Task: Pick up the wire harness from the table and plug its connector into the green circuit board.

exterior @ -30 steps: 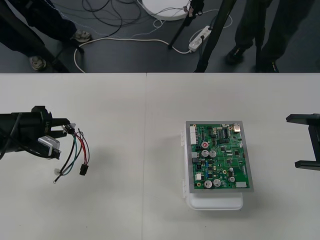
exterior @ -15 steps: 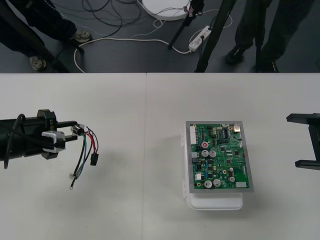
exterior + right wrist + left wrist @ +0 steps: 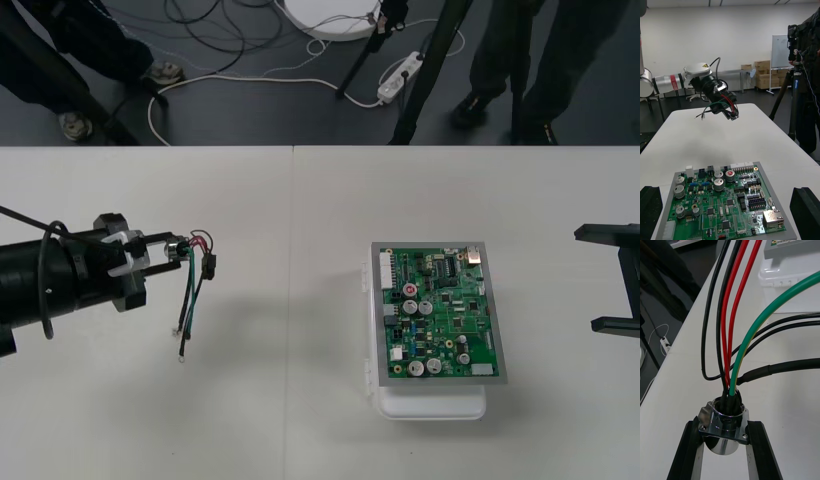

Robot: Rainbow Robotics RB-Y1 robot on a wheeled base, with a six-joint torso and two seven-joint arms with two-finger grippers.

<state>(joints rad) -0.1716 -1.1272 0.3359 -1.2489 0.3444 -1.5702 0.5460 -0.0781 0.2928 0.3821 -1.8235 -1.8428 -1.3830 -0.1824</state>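
My left gripper (image 3: 168,249) is shut on the wire harness's round metal socket (image 3: 180,247) and holds it above the left half of the table. The red, black and green wires (image 3: 192,285) trail down from it, with the small black plug (image 3: 209,268) hanging free. In the left wrist view the flanged socket (image 3: 723,419) sits clamped between my black fingers (image 3: 688,450). The green circuit board (image 3: 437,312) rests on its white base (image 3: 430,405), right of centre. In the right wrist view the left gripper (image 3: 727,106) hovers with the harness beyond the board (image 3: 722,204). My right gripper (image 3: 608,281) waits open at the right edge.
Bare tabletop (image 3: 290,300) lies between the harness and the board. The right arm's fingers (image 3: 805,210) stand wide apart well clear of the board. Cables, tripod legs and shoes are on the dark floor (image 3: 300,70) past the far edge.
My left gripper has carried the harness to the right, toward the board, and slightly farther from me. The wires swing along under it. The right arm has not moved.
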